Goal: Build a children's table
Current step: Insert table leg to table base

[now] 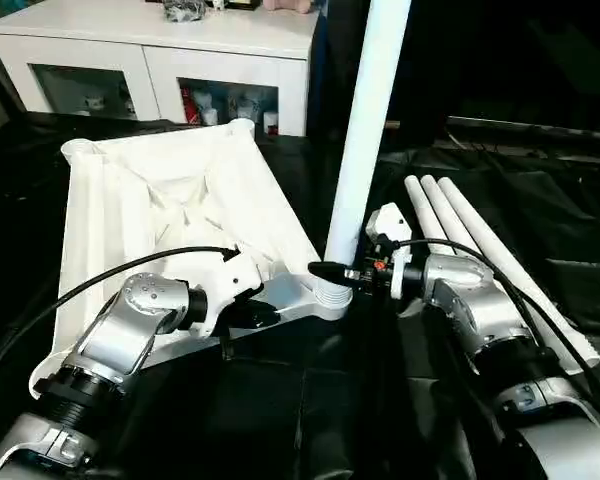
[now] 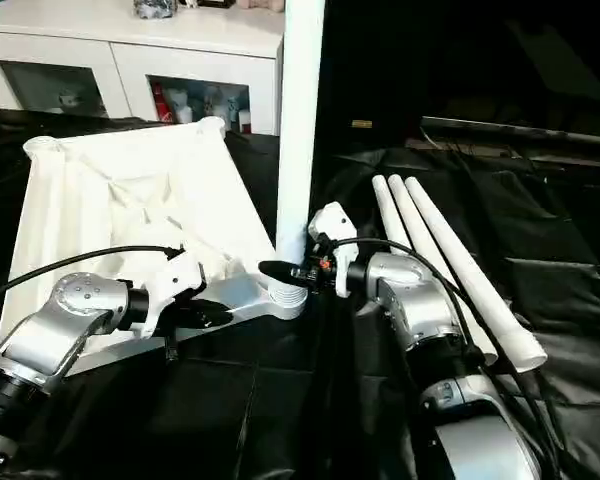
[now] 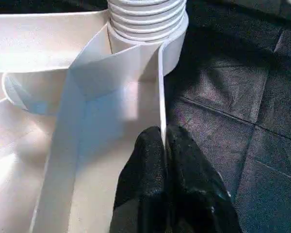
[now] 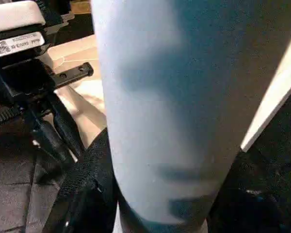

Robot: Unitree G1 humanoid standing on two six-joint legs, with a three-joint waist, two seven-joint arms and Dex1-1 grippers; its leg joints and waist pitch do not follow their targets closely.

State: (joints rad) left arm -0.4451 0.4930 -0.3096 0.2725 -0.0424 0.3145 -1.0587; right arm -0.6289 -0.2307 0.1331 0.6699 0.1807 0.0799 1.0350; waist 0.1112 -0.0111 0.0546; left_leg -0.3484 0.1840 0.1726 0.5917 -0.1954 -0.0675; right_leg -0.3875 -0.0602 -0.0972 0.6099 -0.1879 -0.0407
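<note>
The children's table's white tabletop (image 1: 130, 200) lies upside down on black cloth, ribbed underside up. One white leg (image 1: 365, 130) stands upright in the near right corner socket (image 1: 330, 298); its ribbed end (image 3: 145, 19) sits in the socket's ring. My right gripper (image 1: 332, 272) is shut on this leg just above the socket, and the leg (image 4: 160, 97) shows close between its black fingers (image 4: 85, 182). My left gripper (image 3: 164, 136) is shut on the tabletop's thin rim wall (image 3: 161, 87) beside that corner.
Three loose white legs (image 1: 480, 255) lie side by side on the black cloth to the right of my right forearm. A white cabinet (image 1: 160, 50) with glass doors stands behind the tabletop. Black cables run along both forearms.
</note>
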